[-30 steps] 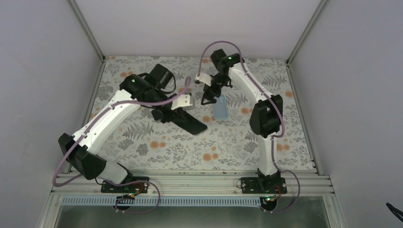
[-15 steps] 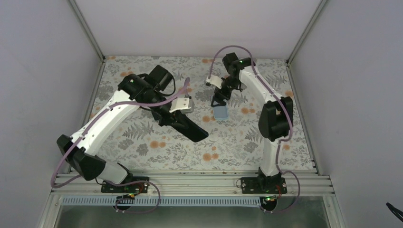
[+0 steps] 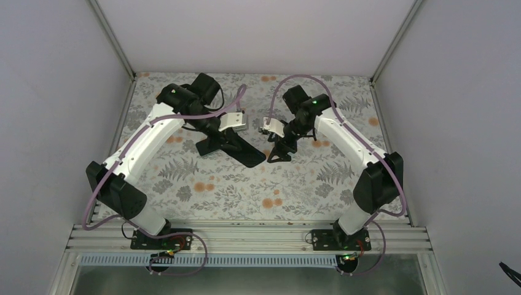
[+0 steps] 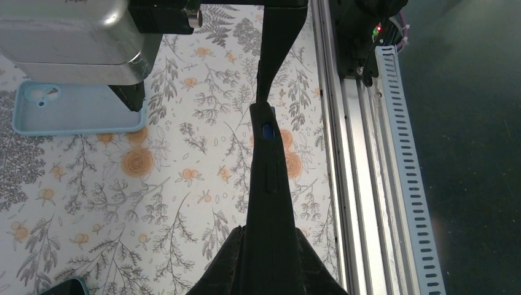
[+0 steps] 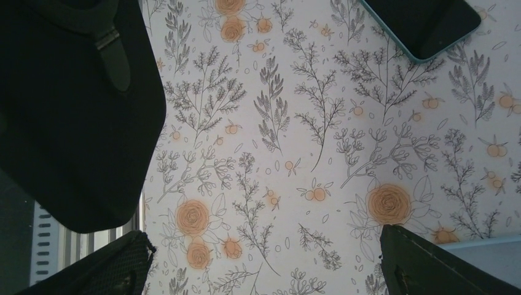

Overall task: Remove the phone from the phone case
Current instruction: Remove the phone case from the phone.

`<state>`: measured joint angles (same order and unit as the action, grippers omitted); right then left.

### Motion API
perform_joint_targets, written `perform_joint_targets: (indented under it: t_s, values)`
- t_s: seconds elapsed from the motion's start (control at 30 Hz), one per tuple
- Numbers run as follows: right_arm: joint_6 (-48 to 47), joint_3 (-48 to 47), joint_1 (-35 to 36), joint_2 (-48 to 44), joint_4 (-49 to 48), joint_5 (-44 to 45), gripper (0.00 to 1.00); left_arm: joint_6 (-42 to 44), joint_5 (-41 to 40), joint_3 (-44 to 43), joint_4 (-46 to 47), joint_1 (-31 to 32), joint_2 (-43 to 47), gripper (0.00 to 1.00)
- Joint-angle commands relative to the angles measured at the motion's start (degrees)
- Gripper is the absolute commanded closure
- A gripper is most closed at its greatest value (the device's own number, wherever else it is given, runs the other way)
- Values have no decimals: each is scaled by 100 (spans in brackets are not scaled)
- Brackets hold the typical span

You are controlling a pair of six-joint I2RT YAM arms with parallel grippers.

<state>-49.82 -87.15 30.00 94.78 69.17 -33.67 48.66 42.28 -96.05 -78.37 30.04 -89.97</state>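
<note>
My left gripper (image 3: 215,144) is shut on a black phone (image 3: 246,153), seen edge-on in the left wrist view (image 4: 267,184) between my fingers (image 4: 268,230). An empty pale-blue phone case (image 4: 74,110) with a camera hole lies flat on the table. My right gripper (image 3: 279,150) hovers over it and hides it in the top view. Its jaws stand wide open and empty (image 5: 264,264), and the case's edge (image 5: 479,246) shows beside the right finger. The right fingertips are well above the case.
A second slab, a black screen with a pale-blue rim (image 5: 424,24), lies on the floral table cover under my left arm; its corner shows in the left wrist view (image 4: 61,287). The aluminium rail (image 4: 362,153) runs along the near edge. Grey walls enclose the table.
My right gripper has swung nearer and left, now over the pale-blue case. My left gripper, still holding the phone, has shifted slightly toward the far side.
</note>
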Motion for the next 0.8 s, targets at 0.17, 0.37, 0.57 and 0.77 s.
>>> perform_joint_targets:
  t_s: [0.17,0.37,0.57,0.77]
  values:
    - [46,-49,58,-38,-71,-373,13,91,365,-344,58,-33,-17,98]
    - [-7,-194,50,-65,29,-518,14,75,348,-351,58,-42,-51,98]
    - [-140,-281,53,-35,264,-571,14,80,330,-326,58,-66,-56,98]
    - [-160,-389,51,-65,338,-651,14,73,348,-325,58,-66,-108,98]
